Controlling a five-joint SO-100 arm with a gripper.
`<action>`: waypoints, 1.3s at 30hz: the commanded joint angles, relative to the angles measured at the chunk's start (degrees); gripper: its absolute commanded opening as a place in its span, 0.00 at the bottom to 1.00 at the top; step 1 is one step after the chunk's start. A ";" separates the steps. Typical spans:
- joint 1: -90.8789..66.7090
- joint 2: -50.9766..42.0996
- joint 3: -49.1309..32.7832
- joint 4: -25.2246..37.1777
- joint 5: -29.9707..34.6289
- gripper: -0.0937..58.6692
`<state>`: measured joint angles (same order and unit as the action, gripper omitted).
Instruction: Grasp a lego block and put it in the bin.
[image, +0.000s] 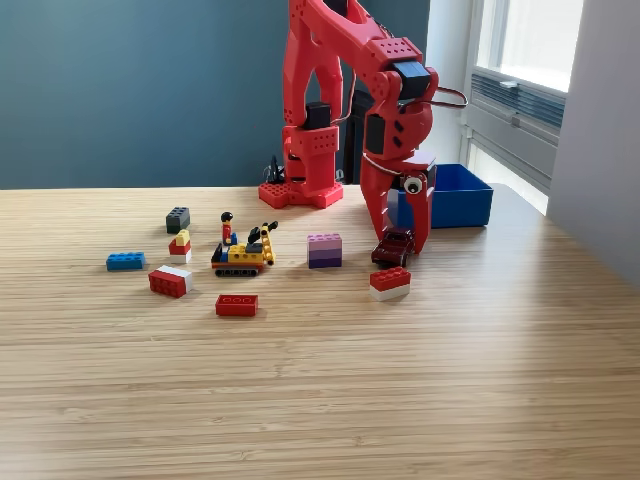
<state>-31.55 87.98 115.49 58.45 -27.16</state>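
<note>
Straddling a dark red toy car (394, 246) on the wooden table (400, 400), the gripper (400, 243) has its fingers either side of it, though whether they touch is unclear. Just in front of the fingertips lies a red-and-white block (390, 283); behind them sits the bin (455, 195). Both pieces look light, rigid and slick, best pinched across flat side walls.

Red arm (340, 90), red end effector (400, 235) at dark red toy car (393, 247). Bright blue bin (462, 195). Pink-purple striped block (324, 250). Red-white block (390, 283). Light wood-grain counter (320, 390).
</note>
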 joint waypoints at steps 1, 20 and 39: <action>0.26 -0.53 -3.60 -0.35 3.52 0.00; -10.99 -1.41 -41.13 30.06 25.84 0.00; -32.08 -1.41 -53.53 41.48 35.24 0.00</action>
<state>-62.31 85.25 69.61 97.29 7.73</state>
